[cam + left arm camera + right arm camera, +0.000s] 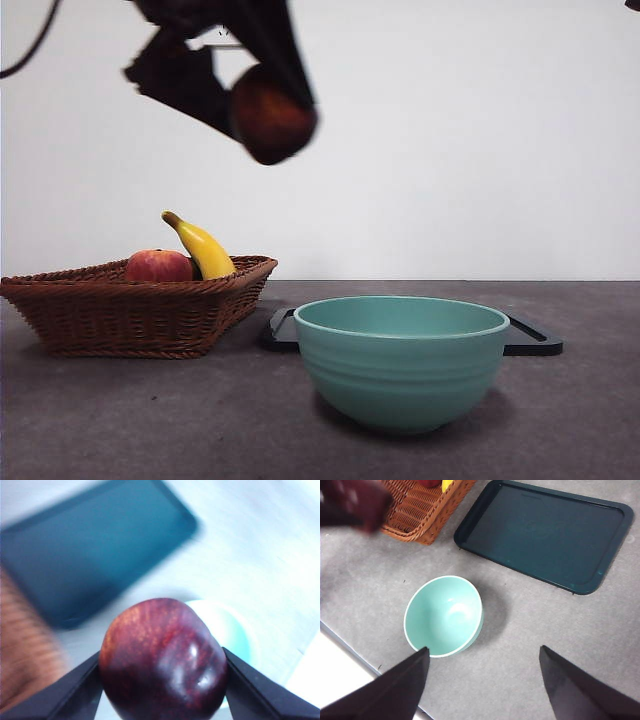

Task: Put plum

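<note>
— Where is the plum (272, 115)?

— Clenched in my left tool (162, 680), high above the bench (120, 420), over the gap between the wicker basket (120, 315) and the teal bowl (400, 360). I judge the height keeps it clear of the bowl's rim.

— And the right tool (482, 680)?

— Released, holding nothing, waiting off to the right.

— Room to move?

— Open air to the right. The dark tray (545, 535) lies bare behind the bowl; the apple (158, 266) and banana (203, 248) sit in the basket, left.
</note>
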You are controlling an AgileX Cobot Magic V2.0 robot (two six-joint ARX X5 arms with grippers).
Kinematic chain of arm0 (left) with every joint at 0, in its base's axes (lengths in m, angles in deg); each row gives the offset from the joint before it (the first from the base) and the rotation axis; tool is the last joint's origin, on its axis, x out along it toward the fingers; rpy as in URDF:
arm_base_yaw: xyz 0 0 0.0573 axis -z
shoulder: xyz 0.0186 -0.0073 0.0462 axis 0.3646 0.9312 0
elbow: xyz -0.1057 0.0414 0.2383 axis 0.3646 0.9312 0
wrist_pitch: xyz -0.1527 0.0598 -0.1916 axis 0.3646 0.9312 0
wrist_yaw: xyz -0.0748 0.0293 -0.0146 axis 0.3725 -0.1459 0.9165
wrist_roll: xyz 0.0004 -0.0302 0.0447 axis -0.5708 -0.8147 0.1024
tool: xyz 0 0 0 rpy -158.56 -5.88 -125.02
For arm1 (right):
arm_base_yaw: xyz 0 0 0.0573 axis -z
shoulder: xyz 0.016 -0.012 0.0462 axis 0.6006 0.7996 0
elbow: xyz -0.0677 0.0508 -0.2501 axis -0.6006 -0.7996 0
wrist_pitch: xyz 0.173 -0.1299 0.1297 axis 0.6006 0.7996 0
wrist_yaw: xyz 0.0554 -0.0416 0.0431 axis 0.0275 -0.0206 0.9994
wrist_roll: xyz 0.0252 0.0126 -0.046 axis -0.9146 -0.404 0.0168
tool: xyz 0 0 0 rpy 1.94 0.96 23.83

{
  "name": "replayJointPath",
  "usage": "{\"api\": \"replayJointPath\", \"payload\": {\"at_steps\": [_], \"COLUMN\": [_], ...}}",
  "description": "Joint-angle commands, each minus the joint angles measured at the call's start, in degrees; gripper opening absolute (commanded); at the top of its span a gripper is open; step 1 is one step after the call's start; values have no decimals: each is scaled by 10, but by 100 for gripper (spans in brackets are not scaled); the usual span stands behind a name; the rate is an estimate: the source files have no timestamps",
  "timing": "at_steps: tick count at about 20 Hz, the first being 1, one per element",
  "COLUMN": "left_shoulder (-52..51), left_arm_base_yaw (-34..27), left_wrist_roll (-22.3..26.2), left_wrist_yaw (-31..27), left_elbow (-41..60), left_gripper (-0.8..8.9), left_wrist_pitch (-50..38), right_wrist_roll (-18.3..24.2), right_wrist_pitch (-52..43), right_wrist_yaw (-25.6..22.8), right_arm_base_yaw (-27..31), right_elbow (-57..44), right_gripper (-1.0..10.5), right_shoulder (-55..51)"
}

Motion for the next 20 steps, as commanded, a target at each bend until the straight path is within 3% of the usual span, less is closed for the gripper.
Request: {"api": "replayJointPath", "payload": {"at_steps": [1, 10, 20], "left_shoulder": [25, 147, 232], "left_arm_base_yaw": [39, 136, 173], "left_wrist_roll": [14, 52, 90], "left_wrist_yaw": [1, -35, -102], "left_elbow": [-12, -12, -12], "left_gripper": [270, 270, 273], "left_wrist_pitch": [-19, -42, -70], "right_wrist_roll": [-4, -4, -4], "right_wrist_pitch": [-6, -5, -5], "right_wrist_yaw": [0, 1, 1], "right_arm_base_yaw": [-3, -3, -3], "right_elbow": [10, 10, 10], "right_gripper": [349, 349, 349], "right_shoulder": [4, 4, 4]}}
